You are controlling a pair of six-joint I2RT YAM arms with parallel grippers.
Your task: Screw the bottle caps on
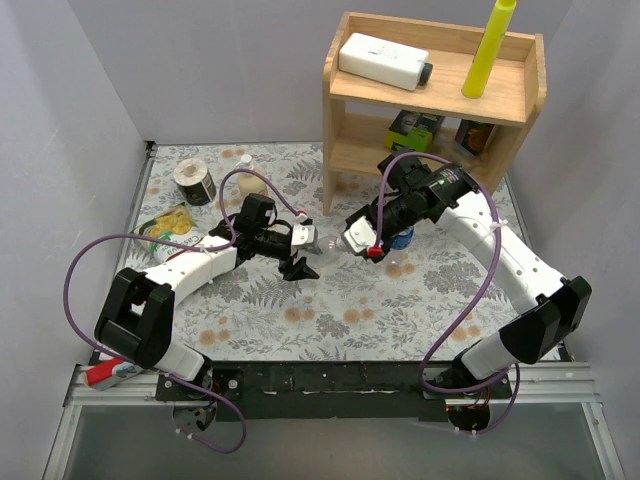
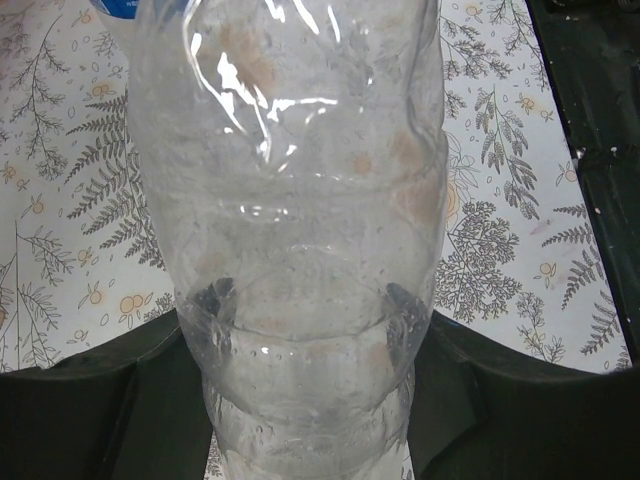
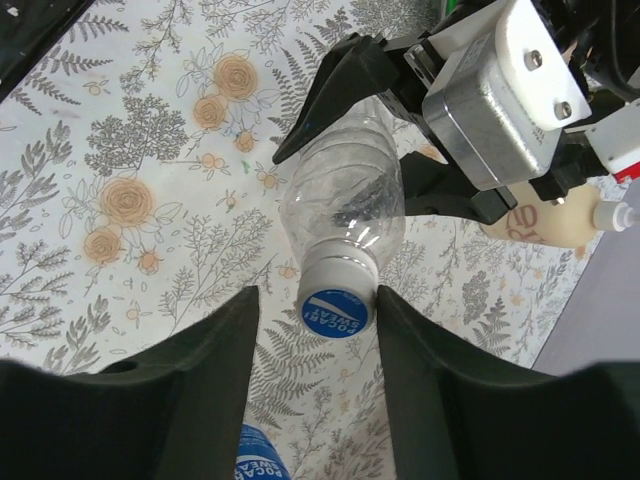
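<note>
My left gripper (image 1: 303, 249) is shut on a plain clear bottle (image 2: 300, 220) and holds it on its side above the table, neck toward the right arm. In the right wrist view the bottle (image 3: 345, 205) has a blue-topped cap (image 3: 336, 303) sitting on its neck. My right gripper (image 3: 318, 302) is open with the cap between its fingers; the right finger (image 3: 440, 390) is at the cap's edge, and the left finger stands apart from it. A second blue piece with the same lettering (image 3: 262, 455) shows below, by the blue thing under the right arm (image 1: 403, 238).
A wooden shelf (image 1: 430, 100) stands at the back right with a white box (image 1: 383, 60) and a yellow tube (image 1: 487, 50). A cream bottle (image 1: 250, 186), a tape roll (image 1: 195, 181) and a snack bag (image 1: 165, 226) lie at the back left.
</note>
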